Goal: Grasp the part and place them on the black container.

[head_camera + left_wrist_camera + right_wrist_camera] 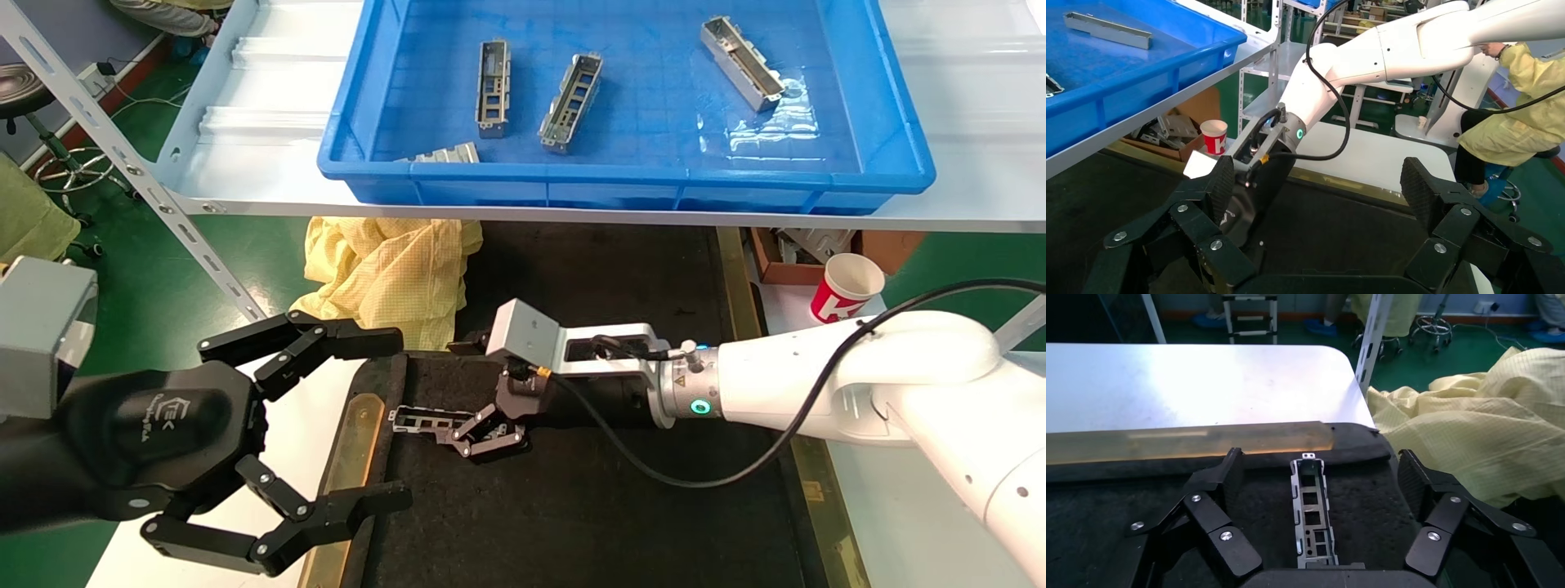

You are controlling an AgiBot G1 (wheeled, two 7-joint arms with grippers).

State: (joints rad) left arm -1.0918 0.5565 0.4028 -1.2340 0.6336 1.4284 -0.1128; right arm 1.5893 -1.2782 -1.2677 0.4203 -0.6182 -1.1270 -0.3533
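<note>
On the black container (588, 506), near its left brass strip (357, 441), the right gripper (482, 433) sits low with its claw spread wide, gripping nothing; the part (1312, 511) lies flat on the felt between its jaws. The step looks like grasping: better to close evenly without snagging it. The left gripper (327, 425) hovers spread and empty at near left.

A: Is the light even?
B: Bright from overhead. Glare pools on the blue bin (899, 98) floor and washes out the white table (1199, 380).
A: Any dark spots?
B: The black container (588, 506) swallows detail. Focus holds, though the near left gripper (327, 425) looks stretched.
</note>
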